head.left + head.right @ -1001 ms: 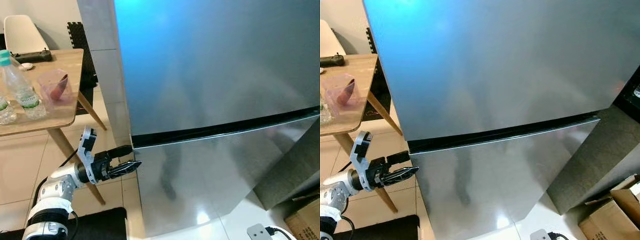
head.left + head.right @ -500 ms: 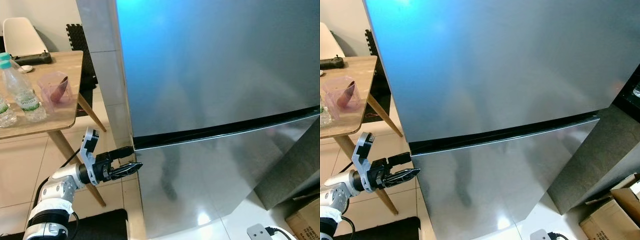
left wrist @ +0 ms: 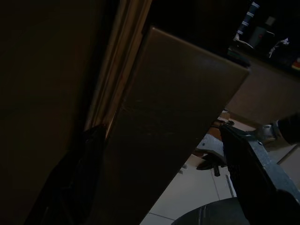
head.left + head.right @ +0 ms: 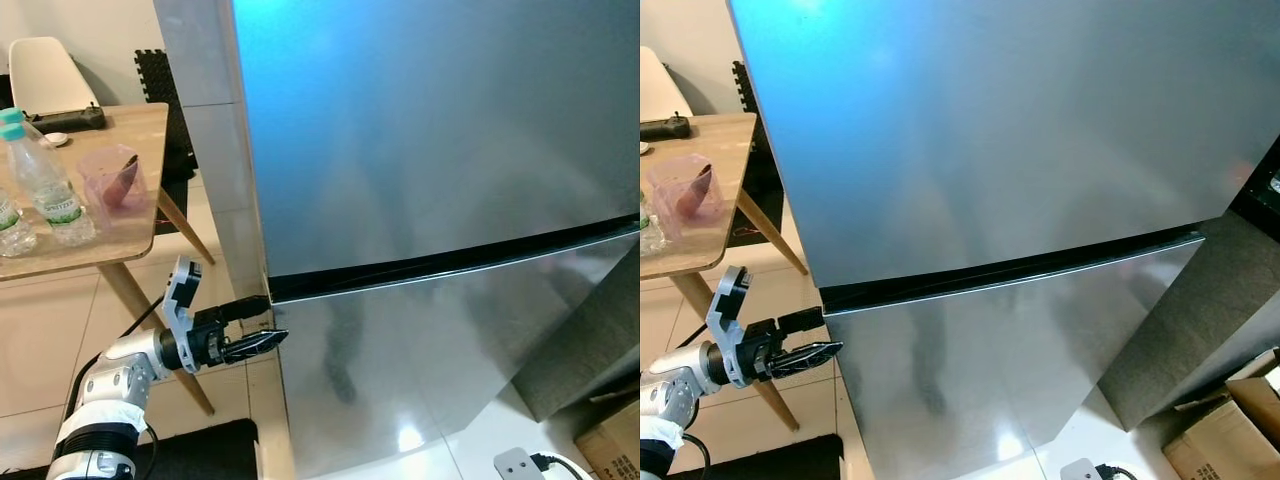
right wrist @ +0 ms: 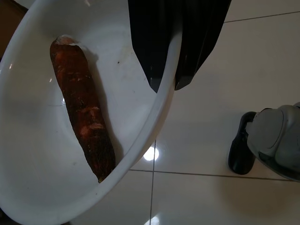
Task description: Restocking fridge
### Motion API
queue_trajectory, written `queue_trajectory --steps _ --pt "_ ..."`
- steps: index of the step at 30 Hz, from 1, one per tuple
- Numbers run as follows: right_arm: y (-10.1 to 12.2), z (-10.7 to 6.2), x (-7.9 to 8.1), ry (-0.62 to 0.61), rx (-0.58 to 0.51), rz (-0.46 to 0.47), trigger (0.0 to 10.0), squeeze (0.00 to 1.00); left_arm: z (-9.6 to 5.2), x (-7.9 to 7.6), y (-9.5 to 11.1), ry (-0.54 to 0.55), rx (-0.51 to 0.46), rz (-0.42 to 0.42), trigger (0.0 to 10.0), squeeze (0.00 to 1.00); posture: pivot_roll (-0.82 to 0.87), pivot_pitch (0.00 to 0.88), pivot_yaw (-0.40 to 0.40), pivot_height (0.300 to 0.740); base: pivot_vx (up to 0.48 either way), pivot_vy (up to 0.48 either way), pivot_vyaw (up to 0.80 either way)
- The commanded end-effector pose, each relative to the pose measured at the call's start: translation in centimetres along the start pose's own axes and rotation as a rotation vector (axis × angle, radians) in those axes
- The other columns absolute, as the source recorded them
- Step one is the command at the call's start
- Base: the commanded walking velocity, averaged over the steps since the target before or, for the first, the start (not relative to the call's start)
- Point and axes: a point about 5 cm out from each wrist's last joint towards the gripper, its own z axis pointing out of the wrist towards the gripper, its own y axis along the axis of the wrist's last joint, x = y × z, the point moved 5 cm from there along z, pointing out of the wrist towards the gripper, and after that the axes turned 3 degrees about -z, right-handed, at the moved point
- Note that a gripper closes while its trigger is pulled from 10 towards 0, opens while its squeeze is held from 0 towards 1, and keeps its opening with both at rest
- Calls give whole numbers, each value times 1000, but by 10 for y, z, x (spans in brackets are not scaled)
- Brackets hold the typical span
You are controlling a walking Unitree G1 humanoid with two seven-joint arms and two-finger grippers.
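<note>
Silver and shiny, the fridge (image 4: 430, 200) stands shut in front of us. Our left gripper (image 4: 262, 326) has its fingers spread a little, one at the left end of the dark gap (image 4: 450, 262) between the two doors and one below it. Our right gripper (image 5: 176, 70) pinches the rim of a white bowl (image 5: 28, 187) with a brown root (image 5: 84, 117) lying inside. We think the fingers may slip off the smooth door, or the bowl may tip and drop the root.
</note>
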Motion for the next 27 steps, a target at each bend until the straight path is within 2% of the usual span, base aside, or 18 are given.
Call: queue_trajectory --steps 1,11,18,23,24,25,27 --pt "-1 0 1 -2 5 7 10000 0 31 -19 -28 -167 80 -82 10000 0 -39 0 -24 740 0 0 0" --pt "-1 0 1 -3 5 11 10000 0 33 -21 -30 -176 84 -85 10000 0 -40 0 -23 740 0 0 0" --pt "-2 0 1 -2 8 9 10000 0 31 -14 -39 -118 110 -102 10000 0 -41 0 -24 740 0 0 0" --pt "-4 0 2 -1 13 8 10000 0 14 9 -81 110 229 -175 10000 0 -41 0 -24 740 0 0 0" --pt "-4 0 2 -1 13 8 10000 0 14 9 -81 110 229 -175 10000 0 -41 0 -24 740 0 0 0" --pt "-4 0 2 -1 14 9 10000 0 8 9 -96 146 234 -234 10000 0 -41 0 -24 740 0 0 0" --pt "-4 0 2 0 14 9 10000 0 6 7 -102 154 230 -263 10000 0 -41 0 -24 740 0 0 0"
